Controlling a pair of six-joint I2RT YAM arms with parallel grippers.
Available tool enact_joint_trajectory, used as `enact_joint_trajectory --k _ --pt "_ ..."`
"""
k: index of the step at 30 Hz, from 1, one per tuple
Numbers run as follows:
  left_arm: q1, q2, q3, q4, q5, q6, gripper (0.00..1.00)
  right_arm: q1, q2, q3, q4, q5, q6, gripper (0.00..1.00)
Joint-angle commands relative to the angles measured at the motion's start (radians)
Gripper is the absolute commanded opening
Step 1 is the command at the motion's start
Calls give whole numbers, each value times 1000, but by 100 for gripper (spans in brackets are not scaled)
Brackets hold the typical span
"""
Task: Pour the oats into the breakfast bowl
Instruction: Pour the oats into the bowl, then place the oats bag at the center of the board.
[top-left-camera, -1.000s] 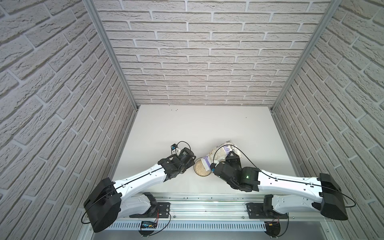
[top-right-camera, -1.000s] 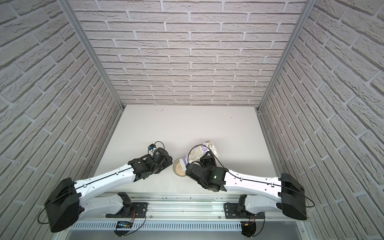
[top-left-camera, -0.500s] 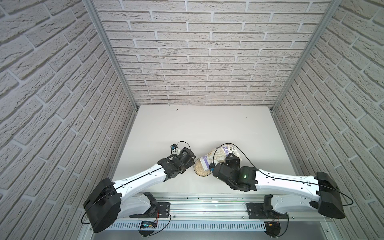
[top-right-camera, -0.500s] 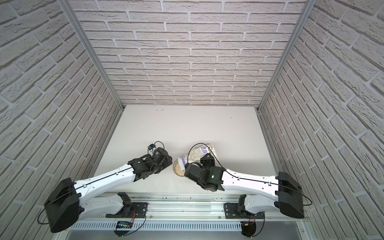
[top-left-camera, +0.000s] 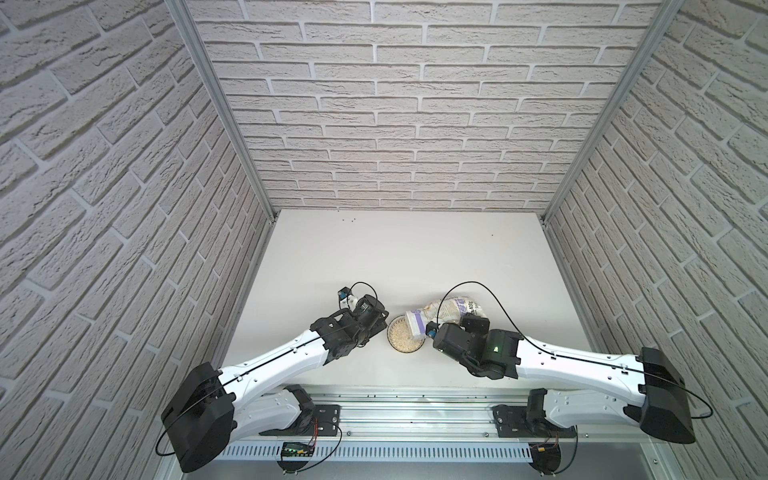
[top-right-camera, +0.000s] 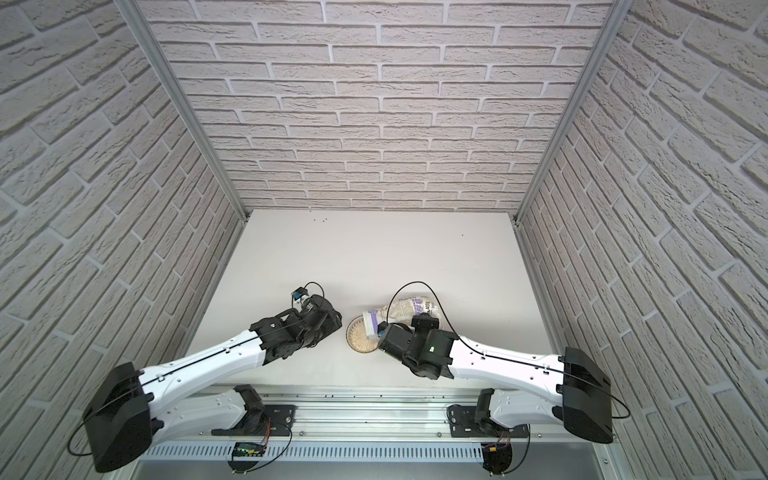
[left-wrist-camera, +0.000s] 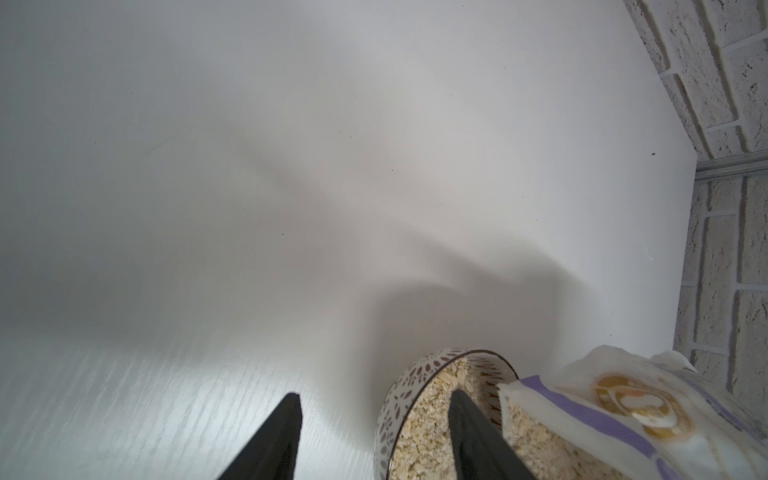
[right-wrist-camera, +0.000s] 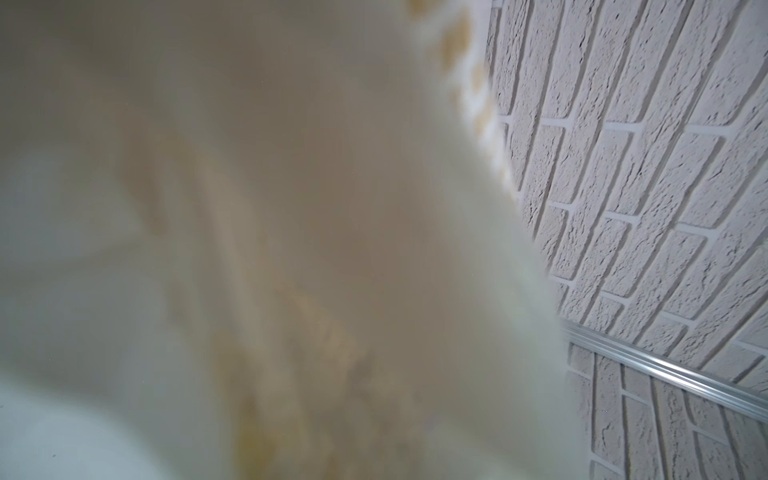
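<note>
The breakfast bowl (top-left-camera: 405, 352) (top-right-camera: 360, 351) stands near the table's front middle, filled with pale oats (top-left-camera: 400, 340) (left-wrist-camera: 428, 415). The white and purple pouch (top-left-camera: 457, 307) (top-right-camera: 415, 308) (left-wrist-camera: 623, 407) is held tilted, its open mouth over the bowl's right side. My right gripper (top-left-camera: 444, 324) is shut on the pouch; its fingers are hidden, and the pouch (right-wrist-camera: 291, 208) fills the right wrist view as a blur. My left gripper (left-wrist-camera: 374, 395) (top-left-camera: 384, 329) is open and straddles the bowl's left rim (left-wrist-camera: 419, 370). One finger is outside the bowl and the other is over the oats.
Brick-pattern walls (top-left-camera: 374, 124) close in the white table (top-left-camera: 395, 257) on the left, back and right. An aluminium rail (top-left-camera: 415, 407) with both arm bases runs along the front edge. A black cable (top-left-camera: 469, 284) loops above the pouch.
The right arm has shifted slightly and the pouch now lies flatter, its mouth lower over the bowl. The left arm has moved slightly to the left, and the bowl has not moved.
</note>
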Motion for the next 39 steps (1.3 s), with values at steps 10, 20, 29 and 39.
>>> enact_joint_trajectory --k 10,20,29,39 --pt "46 -96 33 -86 -53 33 60 -34 -156 -16 136 -61 170 3" --pt "77 -125 97 -135 -72 75 61 -48 -231 -59 231 -136 264 3" --pt "92 -142 130 -153 -83 95 61 -102 -371 -160 421 -268 390 3" --pt "97 -129 137 -133 -84 99 61 -214 -438 -363 924 -462 694 3"
